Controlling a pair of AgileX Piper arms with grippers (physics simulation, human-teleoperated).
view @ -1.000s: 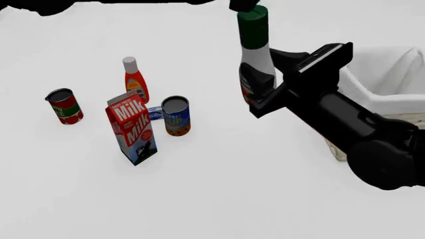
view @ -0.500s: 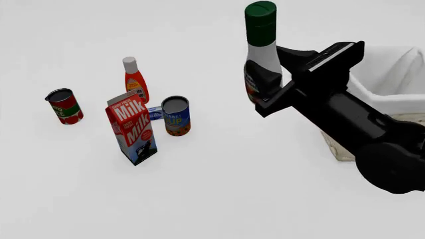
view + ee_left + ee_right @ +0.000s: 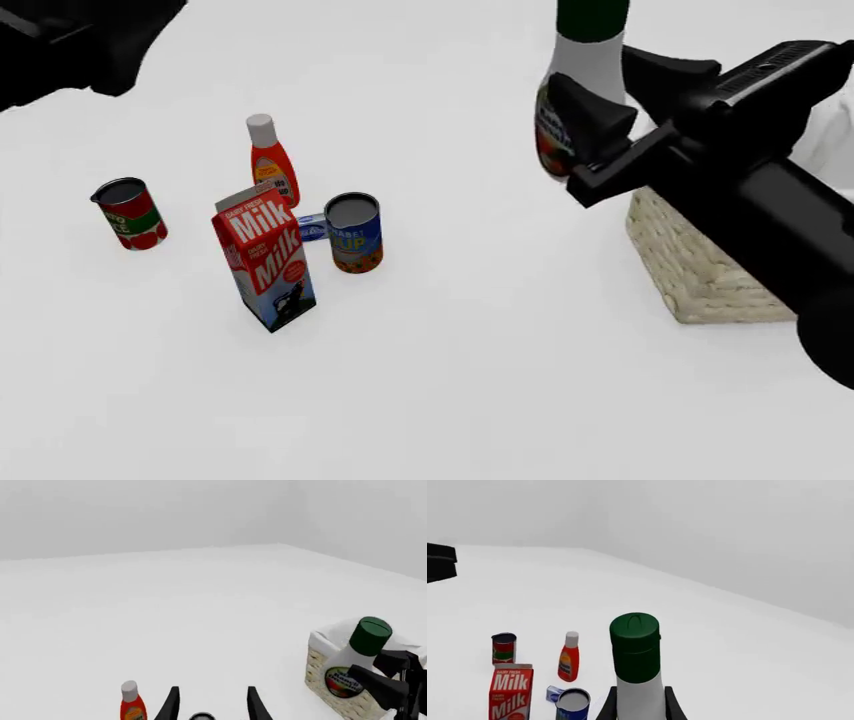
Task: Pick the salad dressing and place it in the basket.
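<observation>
Front view, nearest row: milk carton (image 3: 267,258), red and white, upright, lower left of centre. Just behind it to the right, a blue-and-orange can (image 3: 354,232); a small blue-and-white item (image 3: 312,227) shows between carton and can, too hidden to identify. Red can (image 3: 130,213) with a green band stands apart at the left edge. Orange-red bottle (image 3: 271,160) with a white cap stands behind the carton.

Right side of the frame: basket (image 3: 701,265), tan wicker, its near corner showing under the right arm; the arm covers most of the rest.

Upper right: right gripper (image 3: 601,120), black, fingers pressed against either side of the salad dressing (image 3: 577,70). Bottle upright, lifted clear of the table, beside the basket's left edge in this view; its green cap is cut off by the top of the frame. The right wrist view shows the cap and white neck rising between the two fingers.

Left wrist view, bottom edge: left gripper (image 3: 212,706), fingers apart, nothing between them; far beyond it, at lower right, the bottle is seen in front of the basket's cloth-lined rim
</observation>
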